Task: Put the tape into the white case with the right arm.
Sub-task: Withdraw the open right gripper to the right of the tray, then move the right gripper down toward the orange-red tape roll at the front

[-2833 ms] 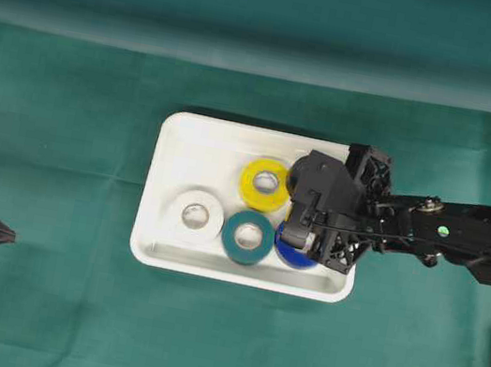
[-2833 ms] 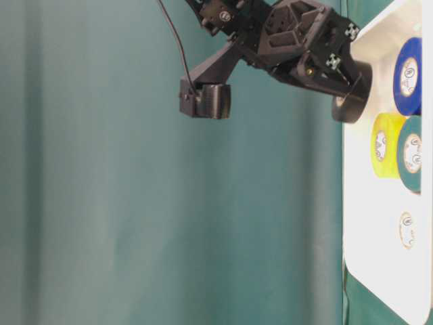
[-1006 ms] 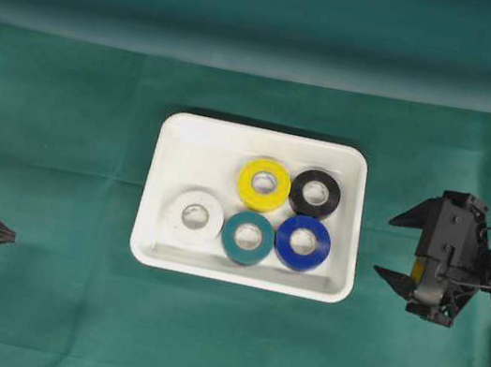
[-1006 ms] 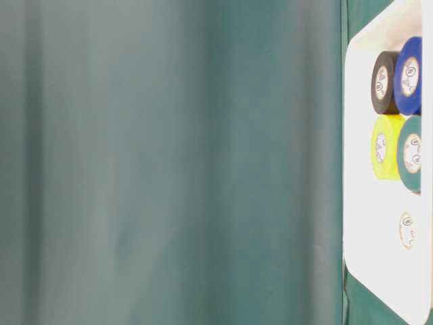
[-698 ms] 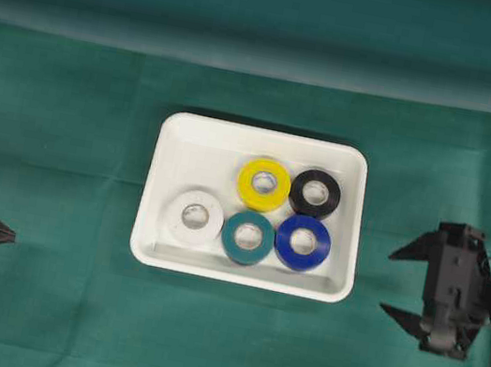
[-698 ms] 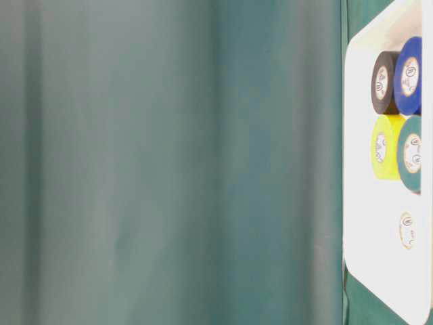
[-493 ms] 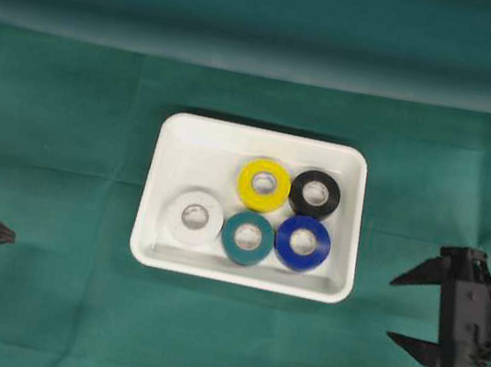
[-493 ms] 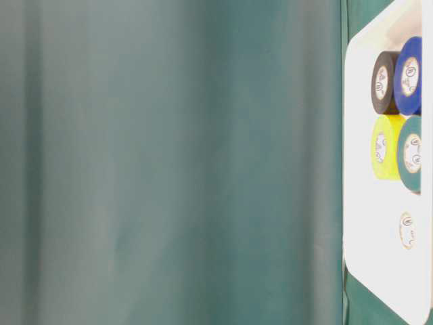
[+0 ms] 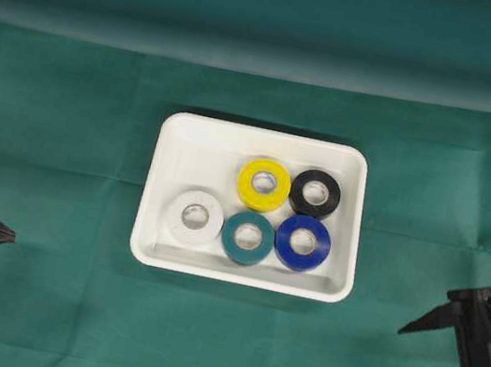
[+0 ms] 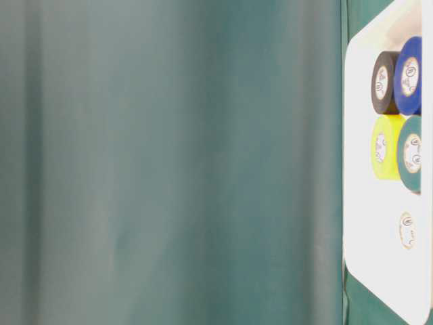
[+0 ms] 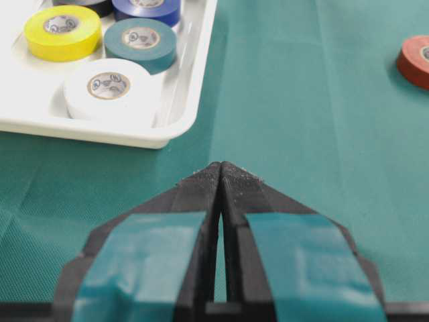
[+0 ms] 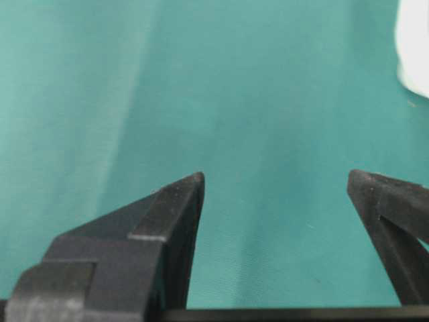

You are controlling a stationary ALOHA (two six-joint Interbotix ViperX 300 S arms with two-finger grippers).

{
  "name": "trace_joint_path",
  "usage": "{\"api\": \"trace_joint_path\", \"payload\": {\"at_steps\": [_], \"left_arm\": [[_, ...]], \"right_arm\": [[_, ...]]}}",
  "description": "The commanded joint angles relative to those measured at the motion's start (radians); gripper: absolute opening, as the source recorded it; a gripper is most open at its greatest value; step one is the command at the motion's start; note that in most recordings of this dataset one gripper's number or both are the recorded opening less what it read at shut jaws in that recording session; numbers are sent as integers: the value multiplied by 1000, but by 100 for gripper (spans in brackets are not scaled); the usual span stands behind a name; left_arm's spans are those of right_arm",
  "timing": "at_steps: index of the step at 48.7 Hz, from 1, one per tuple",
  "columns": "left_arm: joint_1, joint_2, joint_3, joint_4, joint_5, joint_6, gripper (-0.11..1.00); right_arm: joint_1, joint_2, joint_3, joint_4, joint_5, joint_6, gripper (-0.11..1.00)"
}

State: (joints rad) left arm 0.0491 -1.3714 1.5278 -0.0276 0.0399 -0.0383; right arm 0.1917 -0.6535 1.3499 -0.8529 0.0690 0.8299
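While five rolls sit in white case (image 9: 161,188) | right tool (image 9: 412,357) well apart, spread, empty

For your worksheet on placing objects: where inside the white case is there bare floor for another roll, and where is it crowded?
Case: free along the far rim and the left side, bordered by the yellow roll and white roll. Crowded: right half, where yellow, black, teal and blue sit packed.

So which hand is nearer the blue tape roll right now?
Right. The right hand sits open off the case's lower-right corner from the blue tape roll; the left hand, shut, waits farther away at the left edge.
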Motion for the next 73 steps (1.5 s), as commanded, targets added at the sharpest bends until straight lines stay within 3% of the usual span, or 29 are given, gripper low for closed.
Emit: {"api": "trace_joint_path", "payload": {"at_steps": [1, 10, 20, 50, 73], "left_arm": [[2, 8, -17, 2, -11, 0, 0], [2, 8, -15, 2, -11, 0, 0], [2, 8, -15, 2, -11, 0, 0], [2, 8, -17, 0, -6, 0, 0], [2, 8, -15, 2, -5, 0, 0]], "right_arm": [[8, 2, -14, -3, -3, 0, 60], [8, 12, -26, -2, -2, 0, 60], [25, 100, -107, -3, -8, 0, 60], [140, 617, -560, -3, -41, -2, 60], [192, 824, -787, -3, -78, 2, 60]]}}
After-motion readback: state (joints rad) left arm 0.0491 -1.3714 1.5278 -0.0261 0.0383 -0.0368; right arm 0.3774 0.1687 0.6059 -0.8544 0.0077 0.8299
